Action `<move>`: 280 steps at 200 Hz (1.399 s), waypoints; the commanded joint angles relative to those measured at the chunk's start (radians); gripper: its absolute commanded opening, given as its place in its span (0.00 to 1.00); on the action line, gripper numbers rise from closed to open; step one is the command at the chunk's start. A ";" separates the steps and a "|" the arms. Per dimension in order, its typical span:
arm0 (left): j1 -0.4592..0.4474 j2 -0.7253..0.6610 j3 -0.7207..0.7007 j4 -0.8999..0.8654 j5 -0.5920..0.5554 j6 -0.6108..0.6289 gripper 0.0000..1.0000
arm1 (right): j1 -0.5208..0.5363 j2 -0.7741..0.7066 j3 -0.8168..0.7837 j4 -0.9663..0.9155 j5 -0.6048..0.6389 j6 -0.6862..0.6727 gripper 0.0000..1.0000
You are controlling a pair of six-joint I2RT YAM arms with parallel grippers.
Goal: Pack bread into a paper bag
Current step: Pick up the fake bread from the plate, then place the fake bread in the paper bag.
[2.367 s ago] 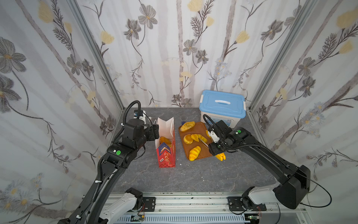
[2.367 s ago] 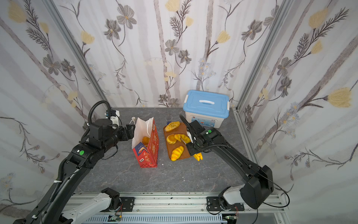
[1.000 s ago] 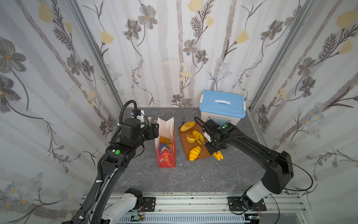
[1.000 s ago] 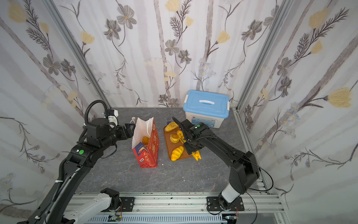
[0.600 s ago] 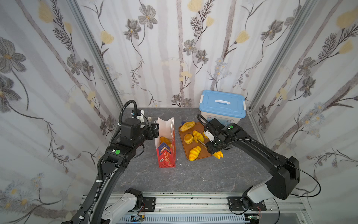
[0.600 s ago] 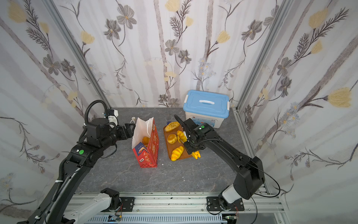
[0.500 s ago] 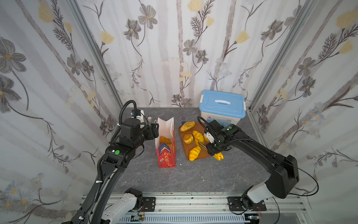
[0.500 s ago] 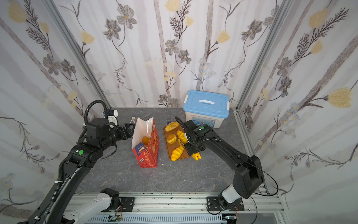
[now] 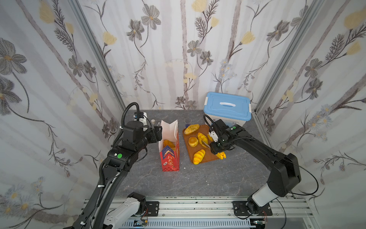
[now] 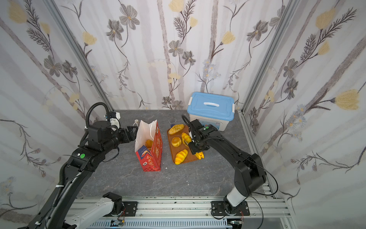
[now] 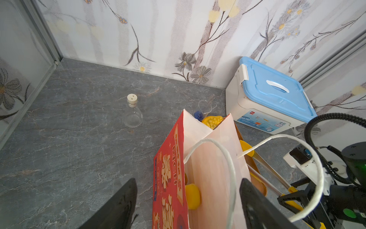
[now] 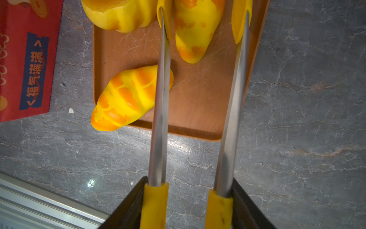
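While I am supervising this rig remotely, the brown tray point(image 12: 198, 99) is serving as my reference landmark on the grey counter point(image 9: 198, 178).

(a) The right tool point(image 12: 190, 206) is clamping the yellow-sleeved handles of the tongs point(image 12: 160, 119), which are reaching out over the tray with their arms spread.

(b) The two yellow tips are standing either side of a mottled loaf point(image 12: 195, 29) that is lying on the tray. I cannot tell whether either tip is touching it.

(c) A striped loaf point(image 12: 128, 97) is lying across the tray's near corner on the bag side, with its end overhanging the rim.

(d) A round bun point(image 9: 193, 141) is sitting mid-tray, and an oval loaf point(image 9: 191, 128) is lying at the tray's far end.

(e) The paper bag point(image 9: 170, 156) is standing upright just beside the tray's long edge, mouth open, with more bread point(image 10: 149, 143) lying inside.

(f) The left tool point(image 11: 186, 200) is hovering at the bag's rim on the side away from the tray. Its jaws are spread wide and gripping nothing. I cannot judge whether it is touching the paper.

(g) A blue-lidded box point(image 9: 227, 105) is standing just beyond the tray's far end. A small glass flask point(image 11: 133, 117) is standing well apart from the tray, past the bag.
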 commanded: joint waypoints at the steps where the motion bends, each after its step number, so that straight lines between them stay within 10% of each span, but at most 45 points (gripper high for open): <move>1: 0.001 0.000 0.015 0.007 -0.016 0.014 0.83 | 0.000 0.026 0.004 0.058 -0.055 -0.025 0.57; 51: 0.001 -0.003 0.024 -0.007 -0.032 0.014 0.83 | -0.010 -0.010 0.007 0.073 -0.049 -0.023 0.42; 145: 0.001 0.000 0.044 -0.036 -0.051 0.014 0.83 | -0.008 -0.259 0.142 0.055 -0.011 0.007 0.41; 280: 0.000 -0.026 0.025 -0.061 -0.082 -0.057 0.81 | 0.320 -0.456 0.240 0.257 -0.192 -0.007 0.41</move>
